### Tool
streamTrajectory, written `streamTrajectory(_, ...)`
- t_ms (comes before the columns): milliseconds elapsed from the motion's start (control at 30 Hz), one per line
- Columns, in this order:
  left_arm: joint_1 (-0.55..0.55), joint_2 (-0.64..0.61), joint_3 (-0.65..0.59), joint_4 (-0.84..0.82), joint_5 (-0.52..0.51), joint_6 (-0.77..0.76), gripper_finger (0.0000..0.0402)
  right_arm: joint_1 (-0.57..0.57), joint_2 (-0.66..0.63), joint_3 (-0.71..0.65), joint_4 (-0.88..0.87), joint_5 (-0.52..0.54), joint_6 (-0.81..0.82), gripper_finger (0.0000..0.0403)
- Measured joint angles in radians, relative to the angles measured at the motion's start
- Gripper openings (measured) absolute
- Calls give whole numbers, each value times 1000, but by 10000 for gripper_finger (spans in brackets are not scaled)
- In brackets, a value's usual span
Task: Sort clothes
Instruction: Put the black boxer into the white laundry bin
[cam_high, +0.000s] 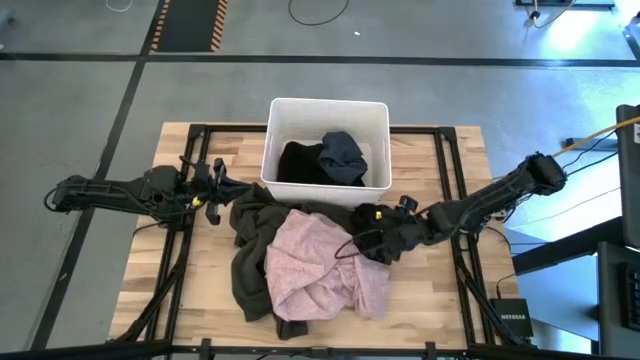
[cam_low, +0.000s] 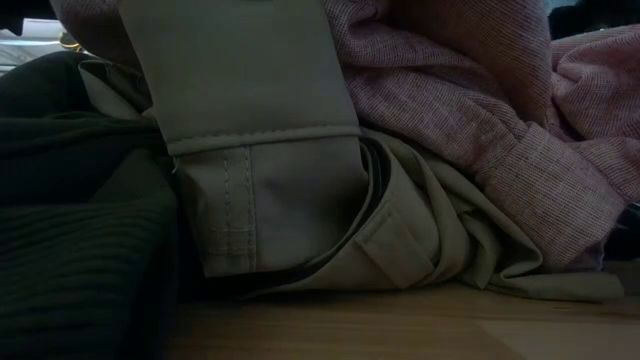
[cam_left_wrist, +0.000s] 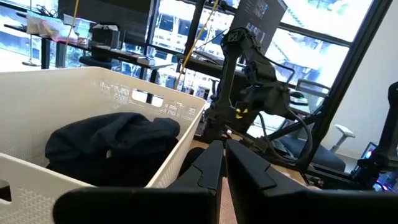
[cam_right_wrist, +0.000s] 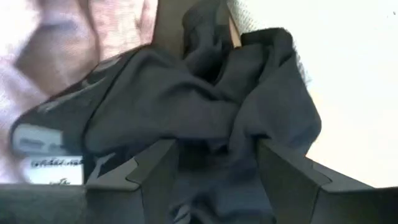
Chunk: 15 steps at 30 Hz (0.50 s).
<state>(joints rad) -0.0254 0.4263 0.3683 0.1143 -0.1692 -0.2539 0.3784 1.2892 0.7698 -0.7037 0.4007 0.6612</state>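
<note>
A pile lies mid-table: a pale pink shirt (cam_high: 310, 262) on top of a large olive-grey garment (cam_high: 248, 262), both filling the low view (cam_low: 480, 90) (cam_low: 260, 150). A black garment (cam_high: 398, 236) lies at the pile's right side. My right gripper (cam_high: 372, 238) is down in it, part open around its bunched cloth (cam_right_wrist: 186, 93). My left gripper (cam_high: 215, 192) is shut and empty, beside the left wall of the white bin (cam_high: 328, 103). The bin holds a black garment (cam_high: 298, 162) and a dark blue-grey one (cam_high: 343, 155). My right gripper has a bunch of several folds of the black garment (cam_right_wrist: 214, 140) between its two fingers (cam_right_wrist: 158, 168). It comes in slanting down from the table's right side. The rest of the garment lies slack on the table, against the pink shirt.
The bin stands at the table's far middle; its near wall touches the pile. A black metal frame (cam_high: 450, 160) runs around the tabletop. Bare wood (cam_high: 170, 270) shows left of the pile and at the near right. A dark ribbed cloth (cam_low: 80, 250) lies close to the low camera.
</note>
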Motion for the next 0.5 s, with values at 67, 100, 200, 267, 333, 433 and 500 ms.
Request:
streamTrajectory(67, 0, 0, 0, -2, 0, 0, 15, -24, 0, -9, 48, -11, -21, 225)
streamTrajectory(100, 0, 0, 0, -2, 0, 0, 15, -35, 0, -15, 68, -15, -31, 225)
streamTrajectory(200, 0, 0, 0, -5, 0, 0, 15, -56, 7, -27, 120, -24, -63, 225)
streamTrajectory(267, 0, 0, 0, -9, 0, -4, 15, -69, 19, -32, 135, -24, -68, 225)
streamTrajectory(333, 0, 0, 0, -10, 0, -16, 15, -80, 40, -33, 132, -25, -69, 225)
streamTrajectory(433, 0, 0, 0, -19, 0, -32, 15, -81, 71, -33, 136, -19, -69, 225)
streamTrajectory(500, 0, 0, 0, -21, 0, -31, 15, -80, 100, -33, 136, -20, -74, 222)
